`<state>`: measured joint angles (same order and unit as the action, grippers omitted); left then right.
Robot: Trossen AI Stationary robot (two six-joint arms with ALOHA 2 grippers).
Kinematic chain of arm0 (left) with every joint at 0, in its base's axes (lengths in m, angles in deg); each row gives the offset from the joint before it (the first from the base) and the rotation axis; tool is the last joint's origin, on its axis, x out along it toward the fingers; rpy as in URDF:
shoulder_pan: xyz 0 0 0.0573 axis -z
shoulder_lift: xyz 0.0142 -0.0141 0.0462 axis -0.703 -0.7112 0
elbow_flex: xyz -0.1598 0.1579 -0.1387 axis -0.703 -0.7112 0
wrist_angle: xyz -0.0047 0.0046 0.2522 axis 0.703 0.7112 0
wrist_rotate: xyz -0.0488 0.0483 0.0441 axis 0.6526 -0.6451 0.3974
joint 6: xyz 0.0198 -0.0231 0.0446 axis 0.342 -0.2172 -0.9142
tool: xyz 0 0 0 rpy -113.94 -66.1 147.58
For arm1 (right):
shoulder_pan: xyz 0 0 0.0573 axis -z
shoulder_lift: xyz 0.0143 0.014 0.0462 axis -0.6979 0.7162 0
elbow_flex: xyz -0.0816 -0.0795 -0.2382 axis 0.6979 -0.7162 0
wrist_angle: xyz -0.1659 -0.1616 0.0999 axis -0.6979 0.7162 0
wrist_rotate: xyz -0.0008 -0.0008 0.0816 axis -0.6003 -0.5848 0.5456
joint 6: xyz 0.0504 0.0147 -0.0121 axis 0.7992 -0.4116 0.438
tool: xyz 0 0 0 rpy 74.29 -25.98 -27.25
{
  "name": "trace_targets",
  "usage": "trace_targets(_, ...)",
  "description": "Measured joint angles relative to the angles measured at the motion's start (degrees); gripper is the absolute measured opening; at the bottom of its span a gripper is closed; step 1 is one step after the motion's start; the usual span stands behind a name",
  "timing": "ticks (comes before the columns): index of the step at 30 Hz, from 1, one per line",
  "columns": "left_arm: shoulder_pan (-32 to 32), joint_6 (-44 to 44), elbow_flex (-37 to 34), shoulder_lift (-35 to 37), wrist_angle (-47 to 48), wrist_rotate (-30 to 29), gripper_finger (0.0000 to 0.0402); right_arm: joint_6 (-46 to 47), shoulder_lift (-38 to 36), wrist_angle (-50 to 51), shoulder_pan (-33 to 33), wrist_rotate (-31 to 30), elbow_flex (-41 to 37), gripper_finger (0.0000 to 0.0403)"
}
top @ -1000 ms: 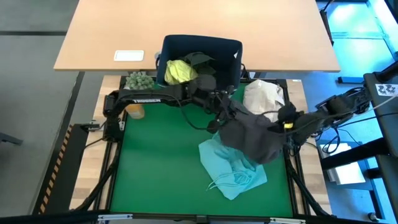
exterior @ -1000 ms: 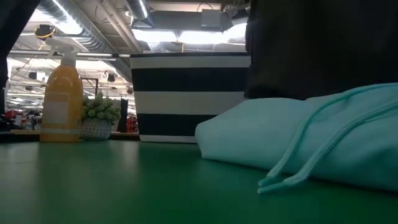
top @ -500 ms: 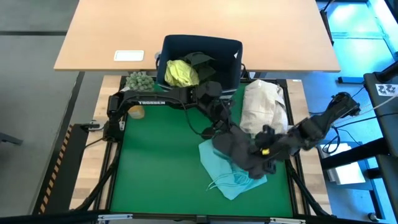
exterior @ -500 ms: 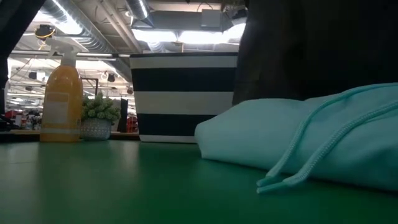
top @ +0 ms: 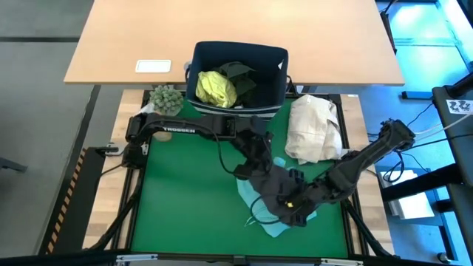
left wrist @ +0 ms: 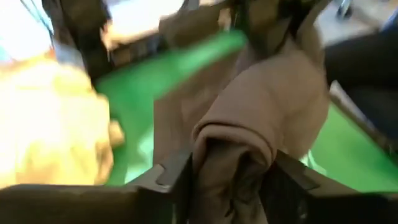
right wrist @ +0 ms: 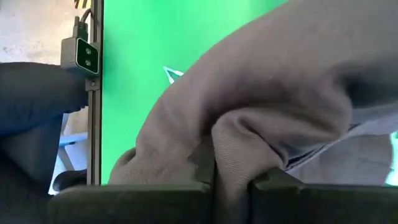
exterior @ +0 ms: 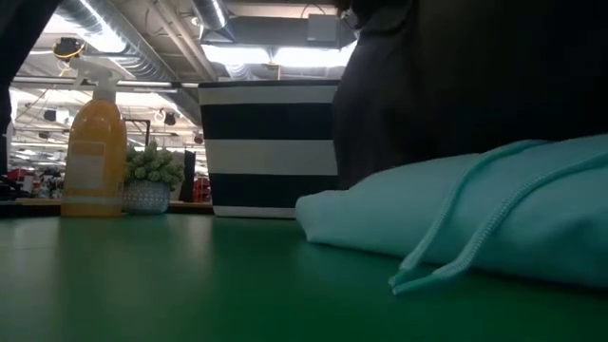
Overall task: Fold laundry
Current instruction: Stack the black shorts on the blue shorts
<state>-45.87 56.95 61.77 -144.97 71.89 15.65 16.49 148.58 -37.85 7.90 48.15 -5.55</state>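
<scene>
A charcoal grey garment (top: pixel 275 185) is bunched between my two grippers, over a turquoise garment (top: pixel 275 219) that lies on the green mat (top: pixel 185 199). My left gripper (top: pixel 255 161) is at the garment's far end, its fingers apart with a bunched fold (left wrist: pixel 231 155) between them. My right gripper (top: pixel 292 205) is shut on the near end. In the low view the charcoal garment (exterior: pixel 456 85) hangs dark over the turquoise garment (exterior: pixel 494 214), whose drawstring (exterior: pixel 446 249) trails onto the mat. A yellow-green shirt (top: pixel 214 87) and a dark garment (top: pixel 241 74) lie in the bin. My left gripper has a thick fold of the charcoal garment (left wrist: pixel 217 143) between its parted fingers (left wrist: pixel 177 180); whether they touch it, I cannot tell. My right gripper pinches a bunched fold of the charcoal garment (right wrist: pixel 231 140) between its two fingers, several layers thick. It comes slanting down from the table's right. The cloth spreads away from the fingers over the turquoise garment.
A navy bin (top: pixel 275 59) with a striped base (exterior: pixel 266 142) stands at the mat's far edge. A cream cloth bundle (top: pixel 314 129) lies at the far right. A spray bottle (exterior: pixel 93 152) and a small plant (top: pixel 165 96) are at the far left. The mat's left half is bare.
My right gripper has gone down and toward the table's left and near edge, carrying its end of the charcoal garment. My left gripper has sunk and tipped downward. The garment, which hung spread between them, is now lower and bunched over the turquoise garment.
</scene>
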Motion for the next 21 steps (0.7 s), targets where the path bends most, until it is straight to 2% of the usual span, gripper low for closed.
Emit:
trace_targets(4,1.1,0.2,2.1,1.0,10.8,-5.4,0.0172,-1.1,2.3,-2.9,0.0,0.1,0.0,0.0021)
trace_targets(9,3.1,3.8,2.4,2.6,21.7,-12.1,0.0177,-2.7,5.5,-4.5,0.0,1.0,0.0,0.0022)
trace_targets(13,5.1,7.9,2.4,3.4,29.0,-17.0,0.0177,-5.6,8.4,-7.3,0.0,4.2,0.0,0.003)
trace_targets(18,8.1,12.6,2.3,3.9,32.8,-20.0,0.0178,-8.9,11.4,-10.2,0.5,11.4,0.0,0.0083)
trace_targets(21,10.1,13.9,2.3,4.2,32.6,-20.1,0.0178,-10.0,11.9,-10.1,0.5,11.8,0.0,0.0131)
